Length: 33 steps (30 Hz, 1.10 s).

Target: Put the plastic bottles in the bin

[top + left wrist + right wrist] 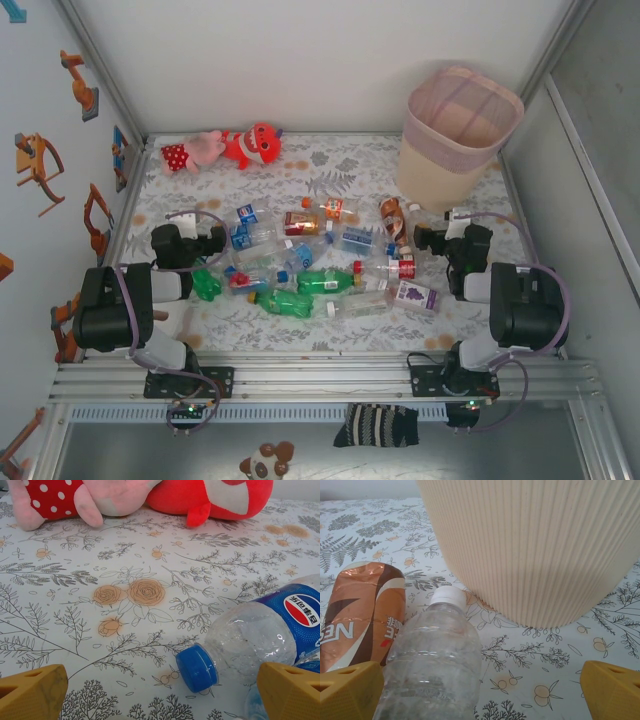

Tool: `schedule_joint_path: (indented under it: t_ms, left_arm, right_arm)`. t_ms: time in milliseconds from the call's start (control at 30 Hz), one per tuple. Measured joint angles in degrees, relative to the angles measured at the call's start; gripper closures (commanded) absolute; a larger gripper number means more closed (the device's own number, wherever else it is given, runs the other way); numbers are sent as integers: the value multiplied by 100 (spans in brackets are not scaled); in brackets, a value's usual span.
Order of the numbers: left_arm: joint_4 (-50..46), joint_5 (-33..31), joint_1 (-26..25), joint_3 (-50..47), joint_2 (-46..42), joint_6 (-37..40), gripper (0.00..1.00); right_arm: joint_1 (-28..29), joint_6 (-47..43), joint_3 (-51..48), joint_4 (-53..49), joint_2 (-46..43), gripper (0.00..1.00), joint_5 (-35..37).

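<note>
- My left arm sits folded low over the table (pixel 350 160). The left pincer (pixel 222 240) (pixel 160 695) is at the side of the bottle heap farthest from the bin (pixel 460 130). Its yellow fingers (pixel 31 692) are spread wide and grip nothing.
- My right arm is bent the same way. The right pincer (pixel 428 238) (pixel 480 692) is close in front of the bin's ribbed cream base (pixel 535 545), also spread wide and closed on nothing.
- The plastic bottles (pixel 320 265) lie scattered on their sides on the table, on the left of the bin and nearer the arm bases. None are inside it as far as I can see.
- In the left wrist view, a clear bottle (pixel 260 635) with a blue cap has a blue label with the Pepsi roundel and white characters I cannot read.
- In the right wrist view, a brown-labelled bottle (pixel 362 610) reads "NES". Beside it lies a clear white-capped bottle (pixel 435 655), its cap pointing at the bin.
- Two plush toys (pixel 225 148) lie at the table's far edge, well left of the bin.
</note>
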Motion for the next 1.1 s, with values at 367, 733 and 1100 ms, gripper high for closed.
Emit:
schedule_joint_path:
  t_ms: [367,733,1100]
  left_arm:
    - [0,0,0,0,0,0,3]
    - [-170,-72,0,15,-107,-7,3]
    - [-1705,-931,-247,542,-1147,-212,3]
  right_arm:
    - [0,0,0,0,0,1,0]
    - [0,11,0,-315,-398,1,195]
    - [0,190,26,-1325,-1650,6,527]
